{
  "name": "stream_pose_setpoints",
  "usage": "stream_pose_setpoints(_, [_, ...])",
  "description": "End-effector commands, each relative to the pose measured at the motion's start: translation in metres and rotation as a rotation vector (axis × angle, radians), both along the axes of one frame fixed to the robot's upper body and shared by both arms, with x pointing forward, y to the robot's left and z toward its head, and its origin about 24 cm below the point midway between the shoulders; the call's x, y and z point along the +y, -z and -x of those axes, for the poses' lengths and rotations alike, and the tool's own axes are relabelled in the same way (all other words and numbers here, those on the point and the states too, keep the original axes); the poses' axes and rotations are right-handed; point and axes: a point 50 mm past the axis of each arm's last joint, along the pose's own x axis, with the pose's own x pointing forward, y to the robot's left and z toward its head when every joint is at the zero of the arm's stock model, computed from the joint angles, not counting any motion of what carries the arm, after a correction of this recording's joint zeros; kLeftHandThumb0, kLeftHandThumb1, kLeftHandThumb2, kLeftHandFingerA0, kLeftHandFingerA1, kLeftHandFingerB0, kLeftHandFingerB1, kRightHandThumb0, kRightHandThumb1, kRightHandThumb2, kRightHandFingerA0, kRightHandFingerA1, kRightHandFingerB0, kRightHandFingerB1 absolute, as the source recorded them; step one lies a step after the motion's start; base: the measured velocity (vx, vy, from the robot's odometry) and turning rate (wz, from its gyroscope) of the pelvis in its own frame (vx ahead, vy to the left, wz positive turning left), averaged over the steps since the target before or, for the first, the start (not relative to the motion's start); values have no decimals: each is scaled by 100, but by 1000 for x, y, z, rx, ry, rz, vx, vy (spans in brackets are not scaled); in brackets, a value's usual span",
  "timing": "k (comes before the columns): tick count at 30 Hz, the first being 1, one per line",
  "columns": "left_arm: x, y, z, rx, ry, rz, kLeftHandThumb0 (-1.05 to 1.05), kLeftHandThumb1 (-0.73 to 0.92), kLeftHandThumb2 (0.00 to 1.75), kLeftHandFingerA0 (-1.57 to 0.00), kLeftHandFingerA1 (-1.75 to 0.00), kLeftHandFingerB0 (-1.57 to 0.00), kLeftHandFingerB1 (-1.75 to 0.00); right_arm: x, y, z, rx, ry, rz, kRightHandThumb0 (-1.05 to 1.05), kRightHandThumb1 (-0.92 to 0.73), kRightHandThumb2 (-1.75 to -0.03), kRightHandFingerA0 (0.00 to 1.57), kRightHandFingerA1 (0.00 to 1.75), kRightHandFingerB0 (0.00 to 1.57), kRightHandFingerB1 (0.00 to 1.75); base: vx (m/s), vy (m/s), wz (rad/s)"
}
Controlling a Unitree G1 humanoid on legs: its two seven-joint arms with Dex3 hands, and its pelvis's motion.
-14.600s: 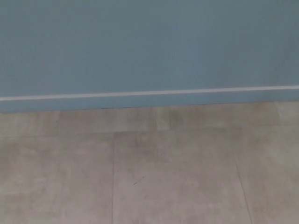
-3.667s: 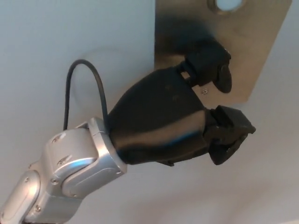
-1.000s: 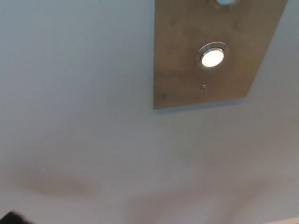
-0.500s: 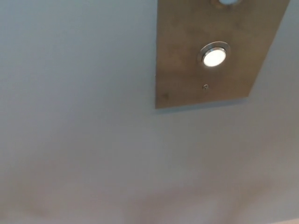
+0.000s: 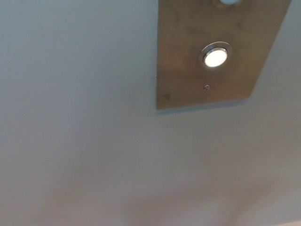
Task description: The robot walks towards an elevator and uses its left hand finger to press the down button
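A brushed metal button panel is fixed to the pale wall at the upper right of the head view. Its lower round button glows white inside a chrome ring. Only the bottom edge of an upper round button shows at the top border. A small screw sits below the lit button. Neither of my hands nor any part of my arms shows.
The plain pale wall fills the left and lower parts of the picture. A sliver of lighter surface shows at the bottom right corner.
A dark tip at the bottom left corner one second ago has gone out of the picture. Earlier my left hand was up at the panel; the lower button is now lit.
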Motion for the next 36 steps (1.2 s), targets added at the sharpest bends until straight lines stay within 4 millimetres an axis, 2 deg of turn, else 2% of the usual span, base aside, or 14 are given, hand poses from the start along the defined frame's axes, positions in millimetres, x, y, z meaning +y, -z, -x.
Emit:
stream_pose_setpoints(1, [6, 4, 9, 87, -238, 47, -51, 66, 60, -64, -60, -54, -44, -13, -4, 4, 48, 19, 82, -45, -57, -58, 43, 40, 45, 34, 0, 0, 0])
stream_pose_setpoints(11, [0, 5, 36, 37, -493, 131, -45, 59, 57, -69, -84, -72, -66, -21, -6, 19, 110, 64, 104, -51, -46, -79, 45, 54, 34, 46, 0, 0, 0])
stream_pose_setpoints(12, [-1, 5, 38, 8, -521, 140, -43, 57, 57, -72, -85, -76, -67, -21, -5, 20, 109, 74, 100, -44, -55, -57, 54, 46, 40, 33, 0, 0, 0])
stream_pose_setpoints(13, [-2, 5, 40, 10, -520, 134, -47, 58, 58, -75, -78, -73, -59, -21, -5, 20, 107, 81, 97, -50, -45, -78, 46, 56, 34, 46, 0, 0, 0])
stream_pose_setpoints(16, [-3, 6, 44, 40, -530, 122, -46, 57, 56, -78, -93, -70, -58, -21, -4, 20, 116, 114, 100, -44, -55, -57, 54, 49, 39, 33, 0, 0, 0])
stream_pose_setpoints(17, [-3, 6, 45, 41, -548, 121, -49, 55, 56, -77, -90, -67, -54, -21, -4, 21, 119, 121, 98, -48, -46, -78, 55, 62, 32, 46, 0, 0, 0])
stream_pose_setpoints(20, [-4, 6, 48, 21, -612, 136, -46, 54, 56, -74, -98, -63, -58, -21, -4, 23, 121, 132, 96, -47, -46, -76, 43, 57, 32, 45, 0, 0, 0])
stream_pose_setpoints(22, [-3, 5, 50, 31, -592, 130, -48, 45, 86, -77, -91, -55, -64, -20, -3, 23, 115, 142, 96, -42, -56, -56, 54, 56, 39, 32, 0, 0, 0])
stream_pose_setpoints(23, [-3, 5, 50, 27, -587, 135, -45, 55, 56, -76, -98, -64, -58, -20, -4, 23, 111, 154, 95, -42, -55, -57, 64, 70, 38, 32, 0, 0, 0])
stream_pose_setpoints(25, [-2, 4, 52, 32, -592, 134, -45, 57, 56, -75, -96, -58, -54, -20, -3, 24, 103, 162, 97, -49, -46, -80, 52, 67, 32, 46, 0, 0, 0])
stream_pose_setpoints(27, [-1, 4, 53, 35, -599, 132, -44, 58, 57, -74, -98, -62, -59, -20, -3, 25, 102, 171, 91, -44, -57, -57, 57, 60, 38, 33, 0, 0, 0])
stream_pose_setpoints(29, [-1, 4, 54, 25, -615, 142, -44, 45, 88, -78, -94, -60, -69, -20, -4, 26, 105, 163, 96, -50, -46, -78, 64, 75, 33, 46, 0, 0, 0])
stream_pose_setpoints(30, [-1, 3, 54, 34, -595, 139, -46, 56, 57, -73, -91, -60, -56, -19, -4, 27, 105, 152, 98, -49, -46, -79, 64, 71, 32, 46, 0, 0, 0])
stream_pose_setpoints(36, [-2, 4, 56, 57, -561, 114, -44, 57, 57, -80, -96, -67, -60, -19, -3, 30, 127, 149, 95, -50, -46, -78, 45, 55, 33, 45, 0, 0, 0])
